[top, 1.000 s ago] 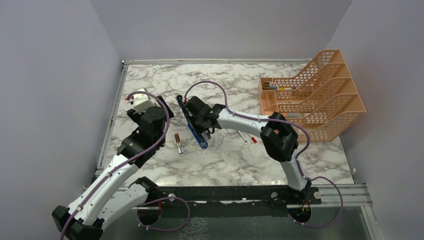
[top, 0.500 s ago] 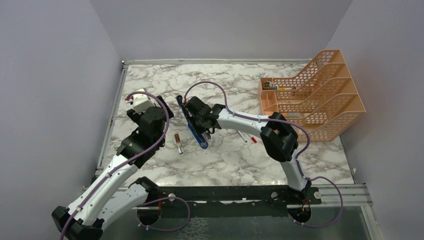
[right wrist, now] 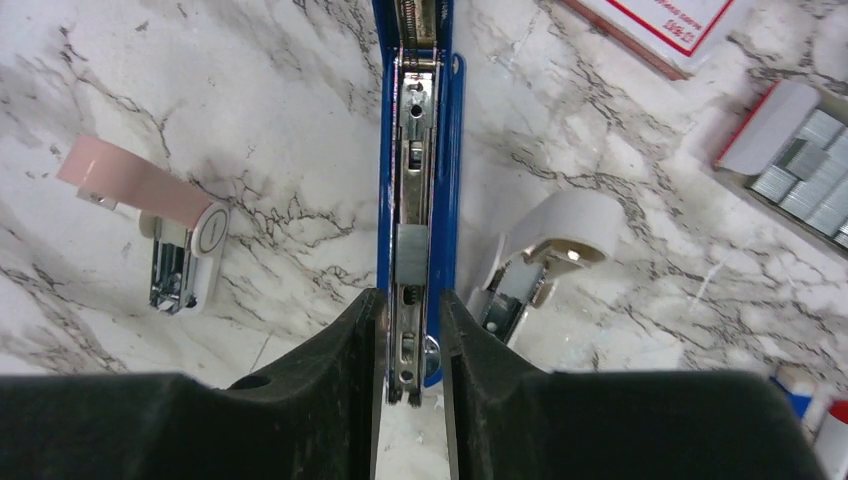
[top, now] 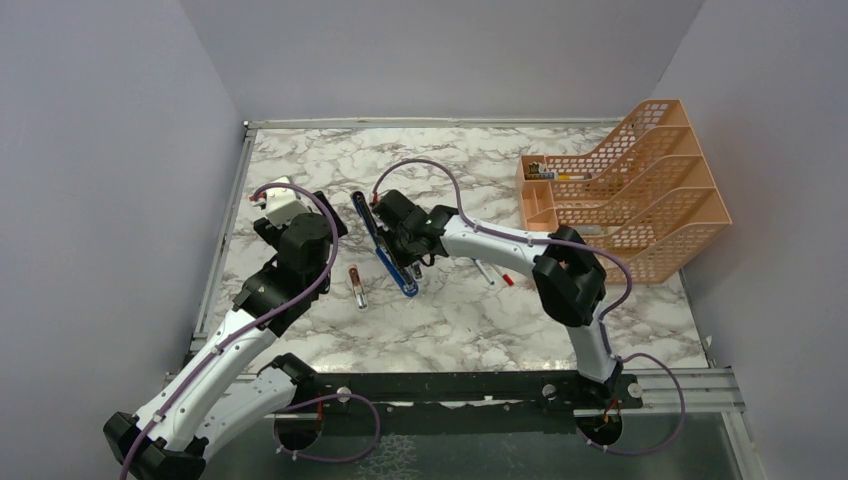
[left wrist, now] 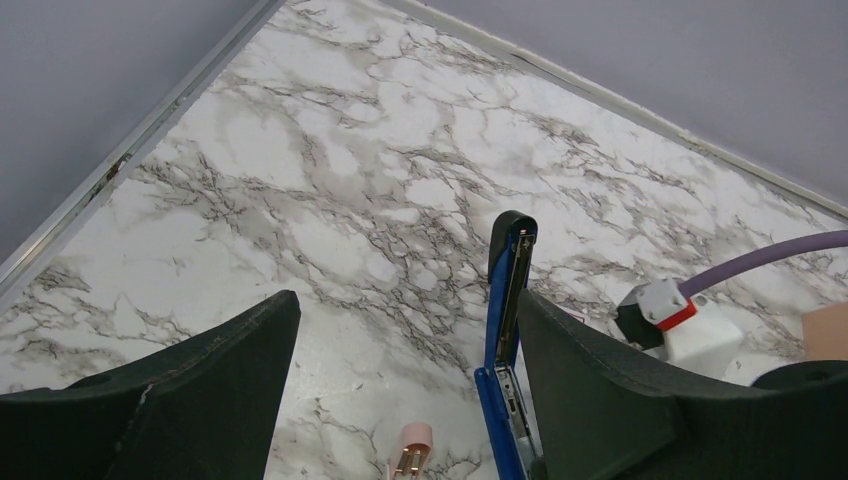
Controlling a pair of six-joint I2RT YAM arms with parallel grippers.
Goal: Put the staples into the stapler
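Two arms work on either side of the stapler (top: pixel 386 250). It lies opened on the marble table (top: pixel 480 320), and in the overhead view its long axis runs from far left to near right. The right gripper (right wrist: pixel 410 300) is down on the stapler's nearer end, with its fingers (right wrist: pixel 340 380) set narrowly on either side of the silver channel (right wrist: pixel 410 240). A sliver of table shows beside one finger, so we cannot tell whether the pads pinch the metal or merely bracket it. The left gripper (left wrist: pixel 405 300) hangs to the stapler's left, jaws wide apart and holding nothing.

The other staples (right wrist: pixel 805 160) sit in their grey tray on the stapler's right, apart from it. Their strips lie at an angle to the channel. The red-and-white sleeve (right wrist: pixel 670 20) is also on that side, nearer the stapler's far end. A small white object (right wrist: pixel 560 240) rests just beside the stapler's right flank, between it and the tray, and a pink one (right wrist: pixel 180 235) lies off its left flank.

What we see of the channel holds a grey strip of staples, so we judge that loading has already happened. Since the other staples are on the stapler's right, the right arm is the nearer one to fetch them. Any further strip would then have to be turned to match the channel's long axis before it goes in.
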